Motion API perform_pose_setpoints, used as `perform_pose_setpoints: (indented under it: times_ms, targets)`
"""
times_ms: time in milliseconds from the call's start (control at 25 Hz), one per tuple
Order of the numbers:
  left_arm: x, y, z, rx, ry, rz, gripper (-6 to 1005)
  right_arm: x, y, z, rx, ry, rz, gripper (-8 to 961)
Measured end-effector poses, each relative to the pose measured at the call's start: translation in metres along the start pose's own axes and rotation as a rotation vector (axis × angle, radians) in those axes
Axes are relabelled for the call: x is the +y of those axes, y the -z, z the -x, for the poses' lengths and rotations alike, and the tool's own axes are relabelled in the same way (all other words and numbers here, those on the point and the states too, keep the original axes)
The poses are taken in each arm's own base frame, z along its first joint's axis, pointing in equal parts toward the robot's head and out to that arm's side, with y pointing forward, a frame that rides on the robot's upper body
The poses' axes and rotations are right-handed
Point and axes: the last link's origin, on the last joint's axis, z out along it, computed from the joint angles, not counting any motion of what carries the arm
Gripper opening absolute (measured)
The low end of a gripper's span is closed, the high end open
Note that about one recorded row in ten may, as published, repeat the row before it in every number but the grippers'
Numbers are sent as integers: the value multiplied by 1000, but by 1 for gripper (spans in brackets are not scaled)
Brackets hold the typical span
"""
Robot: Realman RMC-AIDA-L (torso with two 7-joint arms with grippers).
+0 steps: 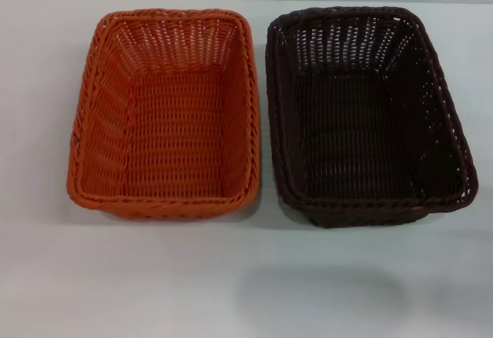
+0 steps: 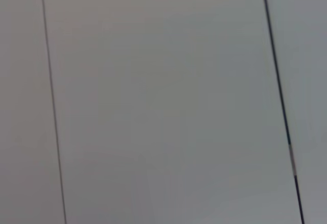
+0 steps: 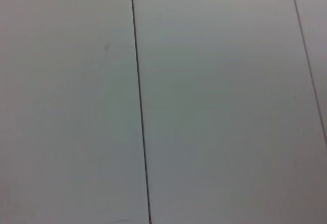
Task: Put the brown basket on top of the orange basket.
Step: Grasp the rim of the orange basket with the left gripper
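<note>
Desk [image 1: 246, 292] space near the front edge is bare and pale, with a soft shadow on it. My grippers do not show up in the head view, and my two wrist views only see flat grey panels with thin dark lines, so I cannot tell if my grippers are open or closed.

Farther back sit the two baskets, side by side and both the right way up. The orange basket [image 1: 166, 115] is toward the left side of the desk. The brown basket [image 1: 366, 115] is toward the right side. Their long rims are just beside each other, maybe touching.

I think the job has not started yet. To do it well, I should grab the brown basket by its thick braided rim, lift it straight up and level, move it over the orange one, line up the corners, and lower it slowly.
</note>
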Motion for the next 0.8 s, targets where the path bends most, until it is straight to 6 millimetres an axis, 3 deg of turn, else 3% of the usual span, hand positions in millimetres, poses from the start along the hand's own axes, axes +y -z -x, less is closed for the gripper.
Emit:
perform_pose_setpoints:
  times_ms: [320, 520, 640, 800]
  targets:
    - [3, 1, -1, 8, 9, 14, 819, 7, -3, -1, 5, -5, 32, 826]
    - [19, -6, -9, 44, 12, 99, 820, 7, -2, -2, 14, -7, 33, 824]
    - [30, -20, -15, 48, 20, 149, 820, 11, -2, -3, 19, -10, 47, 823]
    - [46, -54, -22, -68, 29, 284, 820, 13, -1, -3, 21, -15, 60, 823]
